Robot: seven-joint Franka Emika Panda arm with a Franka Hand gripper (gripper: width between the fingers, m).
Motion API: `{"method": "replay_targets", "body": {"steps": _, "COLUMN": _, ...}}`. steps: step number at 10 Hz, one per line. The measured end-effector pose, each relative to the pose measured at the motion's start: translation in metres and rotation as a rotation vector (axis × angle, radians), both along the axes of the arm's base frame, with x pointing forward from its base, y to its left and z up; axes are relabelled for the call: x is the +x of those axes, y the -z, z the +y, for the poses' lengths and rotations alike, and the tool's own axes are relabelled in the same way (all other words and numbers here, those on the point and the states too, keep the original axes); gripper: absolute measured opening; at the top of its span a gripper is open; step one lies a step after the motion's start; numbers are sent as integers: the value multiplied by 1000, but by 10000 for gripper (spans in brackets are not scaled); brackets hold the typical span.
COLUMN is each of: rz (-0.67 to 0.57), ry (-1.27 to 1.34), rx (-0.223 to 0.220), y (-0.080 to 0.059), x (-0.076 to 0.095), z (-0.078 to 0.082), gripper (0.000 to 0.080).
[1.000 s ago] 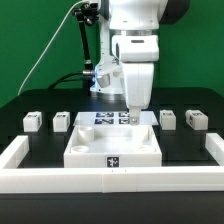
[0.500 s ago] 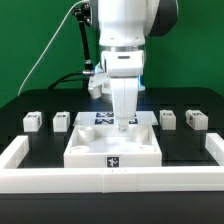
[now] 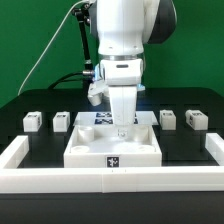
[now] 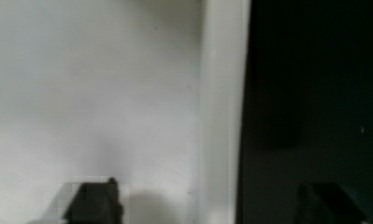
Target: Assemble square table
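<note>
Exterior view, nearest first: the low white border wall [image 3: 110, 180] runs across the front of the black tabletop [image 3: 45, 142]. Just behind it lies the square slab [image 3: 100, 148], flat, a tag on its front face. My tool [image 3: 122, 127] hangs over the slab's rear edge. In the wrist view the tool [image 4: 215, 205] has its fingers [image 4: 94, 205] apart, astride the slab's raised edge, one over white plastic, one over the dark tabletop, neither touching.

Level with the slab's rear, a leg [image 3: 33, 121] and a second leg [image 3: 61, 120] sit on the exterior view's left, a third leg [image 3: 168, 118] and a fourth leg [image 3: 194, 119] on its right, all clear of me. Beyond the slab, my arm [image 3: 122, 50] hides the middle of the marker board [image 3: 103, 118].

A second ago I stood further toward the exterior view's right and higher, with the board's tags showing. Slab and legs have not moved.
</note>
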State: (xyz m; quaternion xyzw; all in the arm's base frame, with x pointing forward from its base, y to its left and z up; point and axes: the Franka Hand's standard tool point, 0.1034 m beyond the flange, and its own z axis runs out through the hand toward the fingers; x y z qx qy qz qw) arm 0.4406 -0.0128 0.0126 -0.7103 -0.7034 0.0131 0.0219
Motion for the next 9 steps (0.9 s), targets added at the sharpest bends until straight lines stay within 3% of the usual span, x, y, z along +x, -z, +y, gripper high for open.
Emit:
{"method": "replay_targets", "body": {"steps": 1, "rz": 0, "ry": 0, "rx": 0, "y": 0, "x": 0, "z": 0, "gripper": 343}}
{"method": "replay_targets", "body": {"steps": 2, "rz": 0, "ry": 0, "rx": 0, "y": 0, "x": 0, "z": 0, "gripper": 208}}
{"method": "replay_targets", "body": {"steps": 3, "rz": 1, "ry": 0, "rx": 0, "y": 0, "x": 0, "z": 0, "gripper": 208}}
{"method": "replay_targets", "body": {"steps": 4, "rz": -3, "ry": 1, "rx": 0, "y": 0, "x": 1, "z": 0, "gripper": 57}}
{"method": "replay_targets", "body": {"steps": 9, "rz": -4, "ry": 1, "rx": 0, "y": 0, "x": 1, "z": 0, "gripper": 58}}
